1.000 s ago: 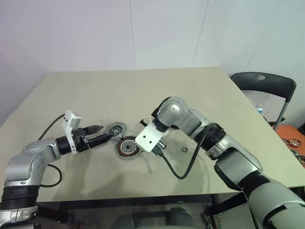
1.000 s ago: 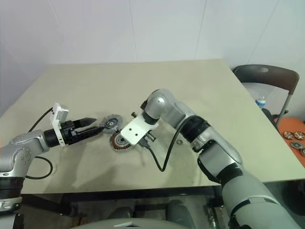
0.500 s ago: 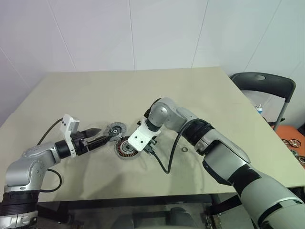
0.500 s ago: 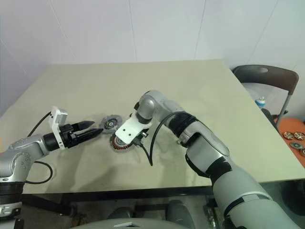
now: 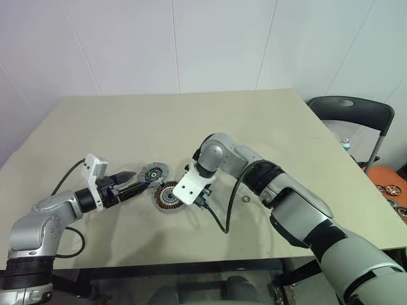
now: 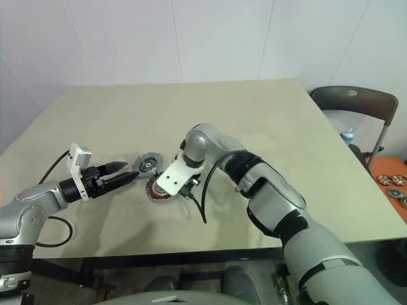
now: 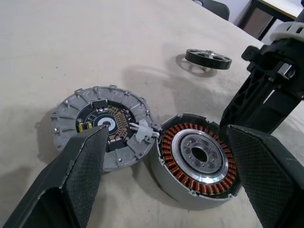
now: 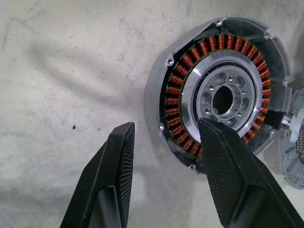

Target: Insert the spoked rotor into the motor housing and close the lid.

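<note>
The motor housing (image 8: 223,97) lies just beside the open right gripper (image 8: 166,175); the spoked rotor (image 7: 208,58) sits beyond it; the left gripper (image 7: 171,171) gapes empty.

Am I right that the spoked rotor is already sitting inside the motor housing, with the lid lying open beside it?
Not quite. The spoked rotor lies on the table apart from the motor housing, whose centre is bare, as the left wrist view shows. The lid does lie open beside the housing.
</note>
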Tool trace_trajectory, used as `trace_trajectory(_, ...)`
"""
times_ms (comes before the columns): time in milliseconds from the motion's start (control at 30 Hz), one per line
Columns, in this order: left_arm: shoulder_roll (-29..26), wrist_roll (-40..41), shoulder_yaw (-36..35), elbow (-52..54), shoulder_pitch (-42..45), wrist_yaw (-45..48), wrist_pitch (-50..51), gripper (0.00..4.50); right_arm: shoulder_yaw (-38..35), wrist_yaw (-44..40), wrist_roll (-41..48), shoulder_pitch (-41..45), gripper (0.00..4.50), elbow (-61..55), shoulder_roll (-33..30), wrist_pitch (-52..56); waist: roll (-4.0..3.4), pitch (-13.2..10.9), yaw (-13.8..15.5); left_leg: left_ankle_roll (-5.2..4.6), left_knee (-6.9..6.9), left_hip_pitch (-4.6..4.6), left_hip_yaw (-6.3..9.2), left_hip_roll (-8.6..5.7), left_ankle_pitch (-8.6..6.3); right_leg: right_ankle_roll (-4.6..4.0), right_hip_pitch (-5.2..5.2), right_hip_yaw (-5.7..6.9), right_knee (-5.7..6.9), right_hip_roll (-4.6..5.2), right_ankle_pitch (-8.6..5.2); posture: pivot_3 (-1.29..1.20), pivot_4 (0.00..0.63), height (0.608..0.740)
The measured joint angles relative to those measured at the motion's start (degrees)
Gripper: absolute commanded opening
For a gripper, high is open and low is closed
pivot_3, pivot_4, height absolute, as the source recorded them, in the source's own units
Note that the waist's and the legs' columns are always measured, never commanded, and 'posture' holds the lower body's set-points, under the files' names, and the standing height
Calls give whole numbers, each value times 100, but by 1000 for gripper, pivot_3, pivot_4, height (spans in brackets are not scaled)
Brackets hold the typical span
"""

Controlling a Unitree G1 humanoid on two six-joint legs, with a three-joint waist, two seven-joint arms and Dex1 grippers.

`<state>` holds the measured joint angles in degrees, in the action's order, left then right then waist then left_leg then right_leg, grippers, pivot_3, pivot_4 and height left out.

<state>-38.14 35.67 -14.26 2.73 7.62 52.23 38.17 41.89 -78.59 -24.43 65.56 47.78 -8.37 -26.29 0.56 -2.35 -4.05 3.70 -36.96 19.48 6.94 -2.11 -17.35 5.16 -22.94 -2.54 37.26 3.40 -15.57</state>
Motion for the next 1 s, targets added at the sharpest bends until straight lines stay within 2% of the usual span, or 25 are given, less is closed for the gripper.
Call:
trace_trajectory(267, 17, -1, 2, 10, -15, -28, -7, 4256, -2, 365, -170, -19, 2216, 264, 125, -36, 2, 2, -3, 0, -2, -5, -1, 0, 0, 0, 6, 0, 1, -1, 0, 0, 0, 740)
trace_trajectory(500, 38, -2, 4, 18, -35, -60, -26, 4256, -15, 344, -172, -15, 2216, 305, 96, -110, 2, 2, 1, 0, -2, -5, 0, 0, 0, 0, 8, 0, 1, -1, 0, 0, 0, 740)
trace_trajectory(667, 66, -10, 15, 21, -54, -72, -37, 4256, -44, 230, -123, -4, 1131, 284, 59, -269, 3, 2, 4, 1, -4, -9, 2, 0, 0, 0, 14, 0, 1, -1, 0, 0, 0, 740)
trace_trajectory(767, 65, -18, 20, 17, -53, -74, -45, 4256, -64, 184, -122, 2, 192, 301, 8, -276, 4, 3, 3, 1, -5, -12, 3, 0, 1, 0, 18, 1, 1, -2, 0, 0, 0, 740)
trace_trajectory(800, 65, -20, 24, 16, -50, -74, -56, 4256, -39, 152, -134, -2, 18, 307, 6, -275, 4, 3, 3, 1, -5, -11, 3, 0, 1, 0, 17, 1, 1, -3, 0, 0, 0, 740)
trace_trajectory(1000, 66, -25, 66, 7, -12, -82, -116, 4256, -19, 174, -171, -29, 18, 328, 35, -221, 2, 2, -1, 1, 0, -7, 4, 1, 1, 0, 9, 0, 0, -2, 0, 0, 0, 740)
